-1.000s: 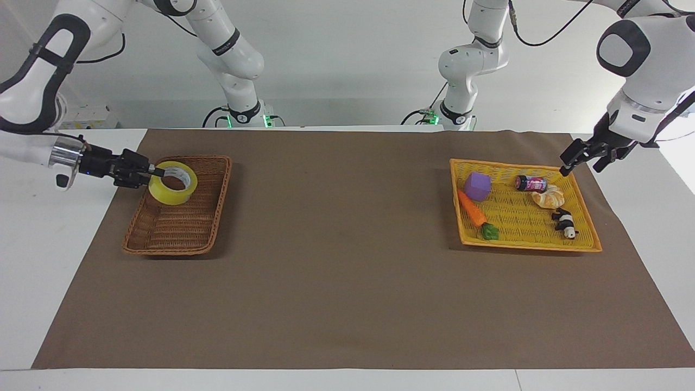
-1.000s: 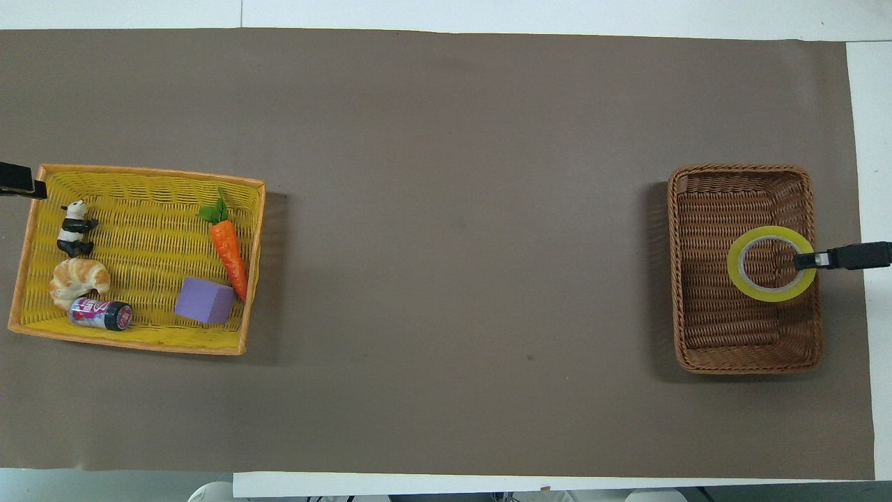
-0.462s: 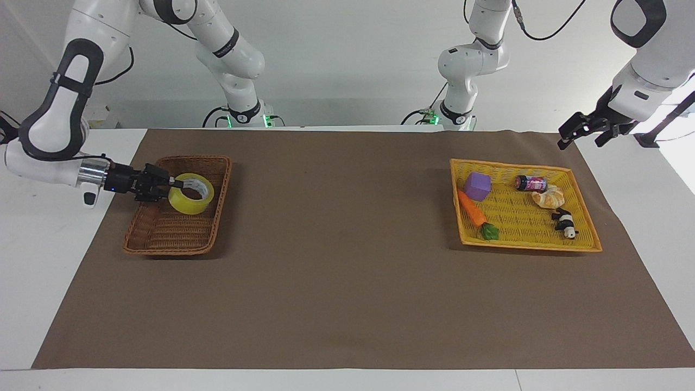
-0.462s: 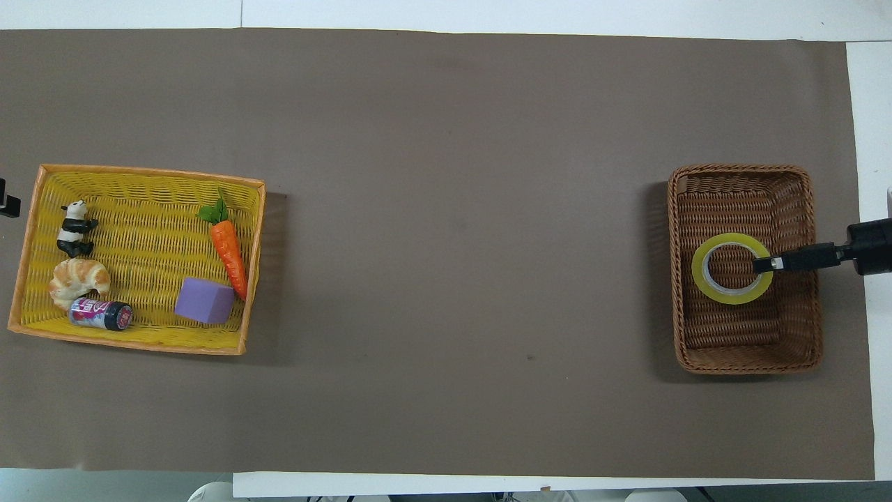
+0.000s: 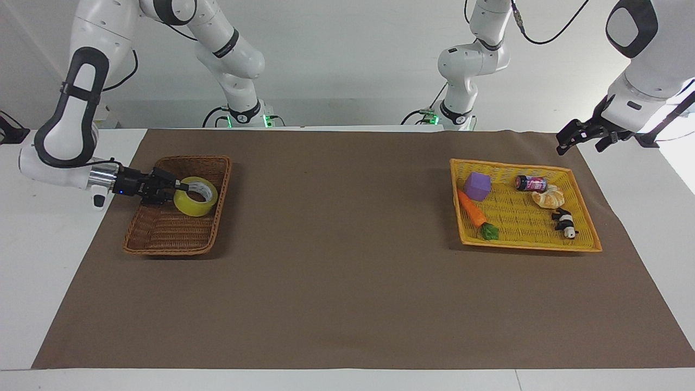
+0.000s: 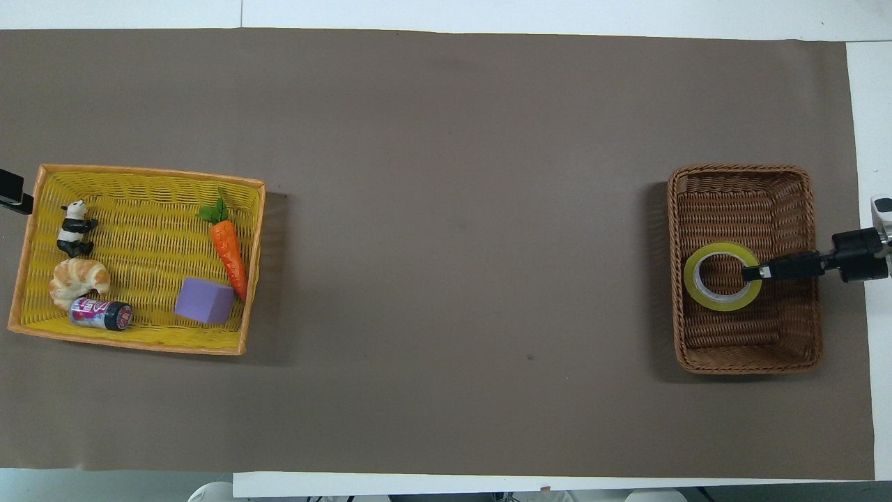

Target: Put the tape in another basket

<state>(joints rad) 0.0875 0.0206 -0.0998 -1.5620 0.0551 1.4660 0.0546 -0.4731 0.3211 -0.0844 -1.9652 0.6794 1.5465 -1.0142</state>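
The yellow tape [image 5: 195,205] is a ring, flat and low inside the dark-brown wicker basket [image 5: 163,239], at the right arm's end of the table. My right gripper [image 5: 182,188] reaches in level over the basket's outer side and is opening at the ring's wall, one finger inside the hole. I cannot tell whether the tape touches the basket's floor. In the overhead view the tape [image 6: 697,293] sits mid-basket [image 6: 739,169], with the right gripper [image 6: 751,272] on its rim. My left gripper [image 5: 580,140] hangs open and empty in the air past the yellow tray-basket's outer corner.
The flat yellow tray-basket [image 5: 589,241] at the left arm's end holds a purple block [image 5: 477,185], a carrot [image 5: 471,209], a small can [image 5: 530,183], a croissant [image 5: 548,196] and a panda figure [image 5: 564,222]. A brown mat [image 5: 336,260] covers the table.
My right gripper has carried the tape down and inward, from over the brown basket's outer rim to its middle. My left gripper has risen and drawn back from the yellow tray-basket's corner.
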